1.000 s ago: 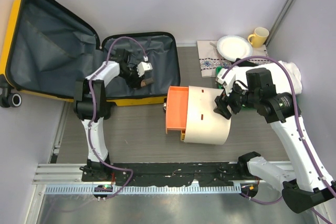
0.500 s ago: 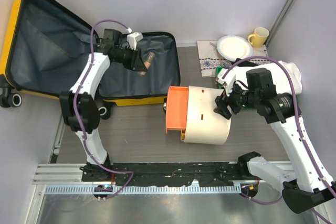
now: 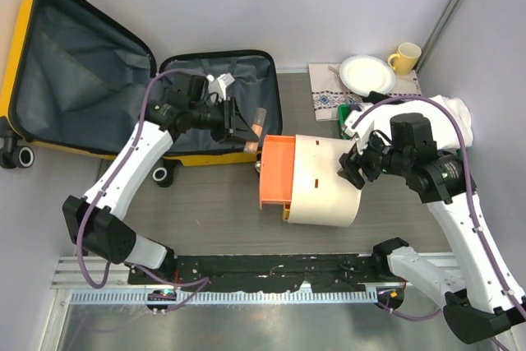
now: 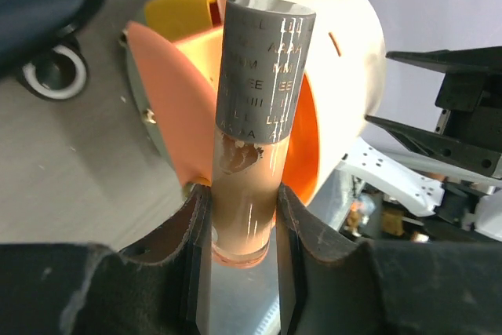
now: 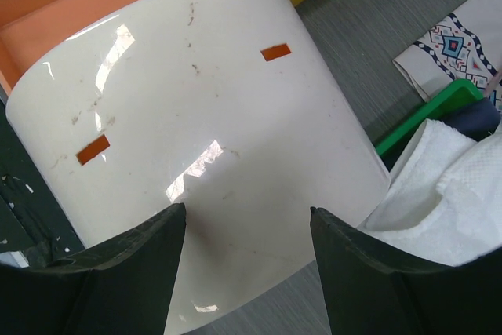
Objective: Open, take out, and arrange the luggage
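The yellow luggage lies open at the left, lid (image 3: 74, 71) raised against the wall and its base (image 3: 205, 104) showing dark grey lining. My left gripper (image 3: 246, 127) is shut on a slim tube (image 3: 256, 121) with a beige body and a grey lettered cap (image 4: 263, 100). It holds the tube over the suitcase base's front right corner, pointing at the orange end (image 4: 169, 100) of the cream cylinder (image 3: 325, 178). One suitcase wheel (image 4: 53, 74) shows in the left wrist view. My right gripper (image 5: 247, 229) is open, jaws spread over the cylinder's right end (image 5: 204, 131).
At the back right are a white plate (image 3: 367, 73), a yellow mug (image 3: 405, 57) and a patterned cloth (image 3: 329, 100). A green tray (image 5: 423, 111) and a white towel (image 5: 447, 194) lie just right of the cylinder.
My left gripper has carried the tube out of the suitcase base, first up to the back and then right, towards the cylinder's orange end. The right arm has barely moved.
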Motion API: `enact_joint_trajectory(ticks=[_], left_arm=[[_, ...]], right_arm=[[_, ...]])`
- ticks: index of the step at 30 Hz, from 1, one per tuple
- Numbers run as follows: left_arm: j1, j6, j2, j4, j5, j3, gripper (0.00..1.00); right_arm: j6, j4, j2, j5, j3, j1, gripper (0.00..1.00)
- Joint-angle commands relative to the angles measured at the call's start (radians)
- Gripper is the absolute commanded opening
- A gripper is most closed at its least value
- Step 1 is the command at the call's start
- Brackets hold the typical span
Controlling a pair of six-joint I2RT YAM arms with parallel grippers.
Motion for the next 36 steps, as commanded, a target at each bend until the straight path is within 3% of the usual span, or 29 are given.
enact_joint_trajectory(ticks=[1, 9, 15, 17, 20, 21, 25, 28, 32, 33, 35, 36], left_arm=[[-0.07, -0.149, -0.095, 0.078, 0.013, -0.033, 0.0], [-0.197, -0.205, -0.126, 0.087, 0.001, -0.059, 0.0], [-0.216, -0.24, -0.151, 0.067, 0.019, -0.108, 0.05], [-0.227, -0.242, -0.149, 0.067, 0.015, -0.105, 0.14], [-0.243, -0.246, -0.148, 0.103, 0.022, -0.105, 0.37], [-0.242, -0.24, -0.146, 0.104, 0.016, -0.102, 0.5], [-0.239, -0.199, -0.142, 0.093, -0.013, -0.069, 0.69], [-0.211, -0.186, -0.146, 0.083, -0.011, -0.049, 0.74], [-0.07, -0.104, -0.151, 0.092, 0.001, 0.013, 0.72], [-0.041, -0.052, -0.151, 0.103, 0.054, 0.015, 0.71], [0.066, 0.196, -0.133, 0.072, 0.133, 0.046, 0.71], [0.101, 0.275, -0.122, 0.052, 0.169, 0.056, 0.76]], right_arm=[[-0.049, -0.181, 0.04, 0.232, -0.094, -0.004, 0.7], [-0.04, -0.174, -0.006, 0.249, -0.128, -0.004, 0.7], [-0.036, -0.174, -0.021, 0.226, -0.148, -0.004, 0.7], [-0.037, -0.168, -0.021, 0.227, -0.154, -0.004, 0.7], [-0.037, -0.159, -0.023, 0.22, -0.16, -0.004, 0.7], [-0.036, -0.158, -0.024, 0.217, -0.16, -0.004, 0.7], [-0.039, -0.161, -0.026, 0.218, -0.16, -0.005, 0.7], [-0.039, -0.161, -0.023, 0.217, -0.156, -0.004, 0.7], [-0.045, -0.165, -0.021, 0.215, -0.156, -0.004, 0.7], [-0.045, -0.167, -0.023, 0.214, -0.156, -0.004, 0.7], [-0.046, -0.171, -0.024, 0.212, -0.153, -0.004, 0.7], [-0.046, -0.173, -0.023, 0.214, -0.15, -0.004, 0.7]])
